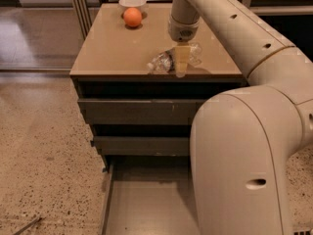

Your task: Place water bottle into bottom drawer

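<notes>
The water bottle (162,62) lies on its side on the cabinet top (112,48), near the front edge, cap end to the left. My gripper (180,64) points straight down from the long pale arm and sits right at the bottle's middle, covering part of it. The bottom drawer (139,199) is pulled out at the foot of the cabinet, its flat grey floor bare. My arm's large lower link (239,160) hides the drawer's right part.
An orange ball (132,17) and a white bowl (132,2) sit at the back of the cabinet top. Two shut drawers (132,111) are above the open one. Speckled floor (44,155) lies to the left.
</notes>
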Robot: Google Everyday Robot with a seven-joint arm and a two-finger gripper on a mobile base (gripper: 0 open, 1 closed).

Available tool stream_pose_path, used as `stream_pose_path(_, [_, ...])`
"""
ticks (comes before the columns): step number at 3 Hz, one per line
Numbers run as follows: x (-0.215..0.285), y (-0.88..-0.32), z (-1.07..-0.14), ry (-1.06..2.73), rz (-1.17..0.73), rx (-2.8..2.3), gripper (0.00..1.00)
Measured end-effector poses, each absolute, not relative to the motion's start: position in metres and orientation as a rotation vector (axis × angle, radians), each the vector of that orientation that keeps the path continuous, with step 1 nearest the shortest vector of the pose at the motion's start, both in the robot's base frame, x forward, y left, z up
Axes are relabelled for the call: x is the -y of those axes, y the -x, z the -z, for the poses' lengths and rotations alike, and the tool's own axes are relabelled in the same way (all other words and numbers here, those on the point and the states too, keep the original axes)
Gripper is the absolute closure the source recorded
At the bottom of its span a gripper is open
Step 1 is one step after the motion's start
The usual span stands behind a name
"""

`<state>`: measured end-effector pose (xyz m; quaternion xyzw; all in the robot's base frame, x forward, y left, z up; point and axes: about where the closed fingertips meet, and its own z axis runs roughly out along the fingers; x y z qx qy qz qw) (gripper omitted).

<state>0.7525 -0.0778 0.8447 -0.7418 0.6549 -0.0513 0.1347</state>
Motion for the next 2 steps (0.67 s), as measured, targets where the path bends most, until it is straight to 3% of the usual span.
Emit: stream_pose_path(2, [0.0778, -0.7525, -0.8447, 2.15, 0.149, -1.898, 0.42])
